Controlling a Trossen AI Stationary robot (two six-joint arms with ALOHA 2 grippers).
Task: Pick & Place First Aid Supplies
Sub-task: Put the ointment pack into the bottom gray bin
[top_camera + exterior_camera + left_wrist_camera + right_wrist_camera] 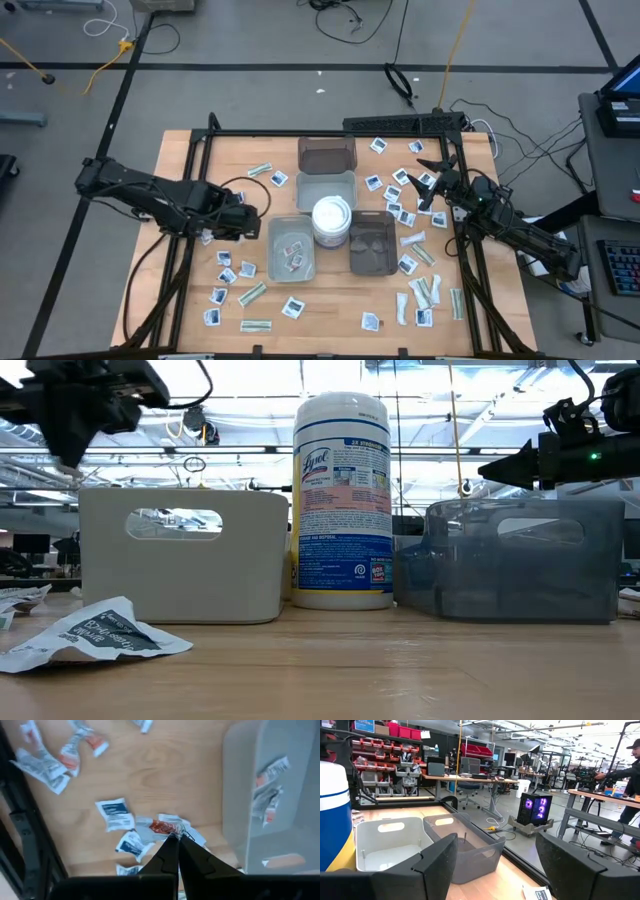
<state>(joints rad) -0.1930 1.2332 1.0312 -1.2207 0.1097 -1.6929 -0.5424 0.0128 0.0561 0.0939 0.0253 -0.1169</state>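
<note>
A round tub (331, 219) stands at the middle of the worktop (330, 305), with four trays around it: one (327, 153) at the far side, a second (326, 187) between that one and the tub, a third (292, 248) to the tub's left and a fourth (372, 243) to its right. A few packets (295, 256) lie in the left tray. Other first aid supplies (228, 275) lie scattered on the worktop to either side of the trays. The left gripper (256, 222) hangs just left of the left tray, above packets; the right gripper (428, 182) hangs over packets at the far right.
</note>
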